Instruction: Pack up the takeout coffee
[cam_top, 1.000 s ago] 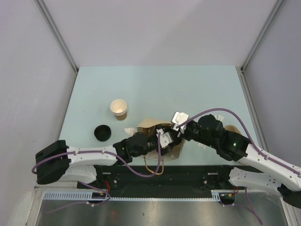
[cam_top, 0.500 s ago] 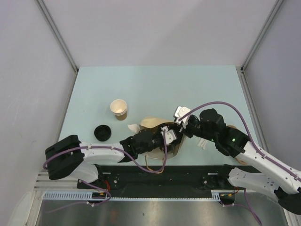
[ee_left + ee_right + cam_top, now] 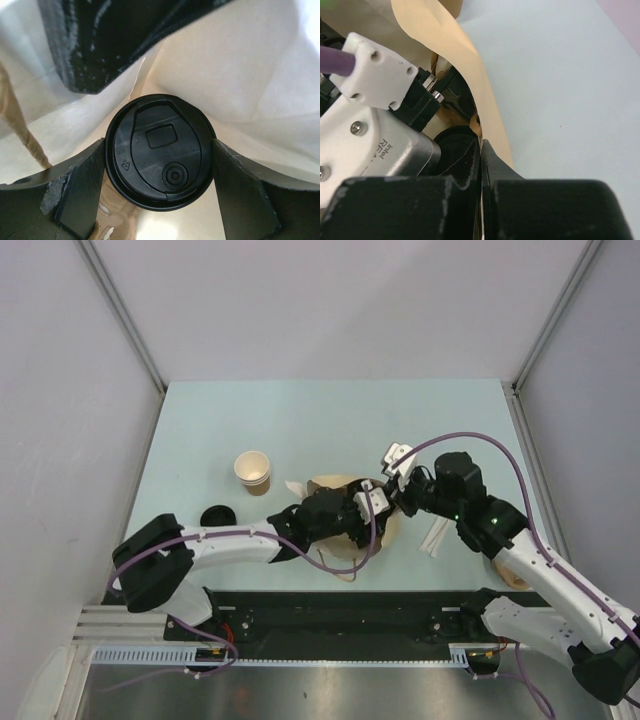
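Left gripper (image 3: 160, 147): down inside the bag (image 3: 240, 65), jaws set wide. The dark, scuffed fingers (image 3: 75, 195) touch opposite sides of the lidded cup (image 3: 159, 162) and hold it. The cup's lid is round, glossy black plastic with a raised rim, a rectangular sip flap and a small round boss. The cup body below it is hidden.

Bag: tan kraft paper outside, smooth white inside, walls creased and bowed. From above it stands at the near middle of the table (image 3: 330, 420), with both arms over its mouth.

Right gripper (image 3: 481, 150): jaws pinched tight on the bag's tan rim (image 3: 455, 55), the paper edge running down into the slit between the fingers.

Open cup (image 3: 253, 470): tan paper, white inside, upright on the pale matte table, left of the bag and apart from it.

Loose lid (image 3: 213, 516): a black disc lying flat near that cup, on its near left side.

White strips (image 3: 432, 535): thin and flat, lying on the table right of the bag.
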Motion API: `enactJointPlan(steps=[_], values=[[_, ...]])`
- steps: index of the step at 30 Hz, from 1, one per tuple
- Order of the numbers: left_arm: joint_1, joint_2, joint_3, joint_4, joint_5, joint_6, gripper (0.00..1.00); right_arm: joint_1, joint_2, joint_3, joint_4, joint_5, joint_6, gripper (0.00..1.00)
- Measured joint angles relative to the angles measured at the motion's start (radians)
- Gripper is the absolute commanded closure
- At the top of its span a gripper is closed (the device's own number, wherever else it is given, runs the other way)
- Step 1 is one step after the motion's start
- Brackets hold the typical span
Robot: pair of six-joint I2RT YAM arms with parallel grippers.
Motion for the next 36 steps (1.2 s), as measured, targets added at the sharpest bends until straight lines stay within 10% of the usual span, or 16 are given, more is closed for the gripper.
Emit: enactJointPlan(steps=[27,36], values=[[0.124,0.207,0.32,-0.327,0.204,-0.062,0.99,-0.272,0.112,0.0,0.086,-0.193,0.048,1.0],[0.135,0.177,0.334,-0.37,0.229,-0.053,0.48,-0.285,0.119,0.001,0.092,-0.235,0.043,1.0]])
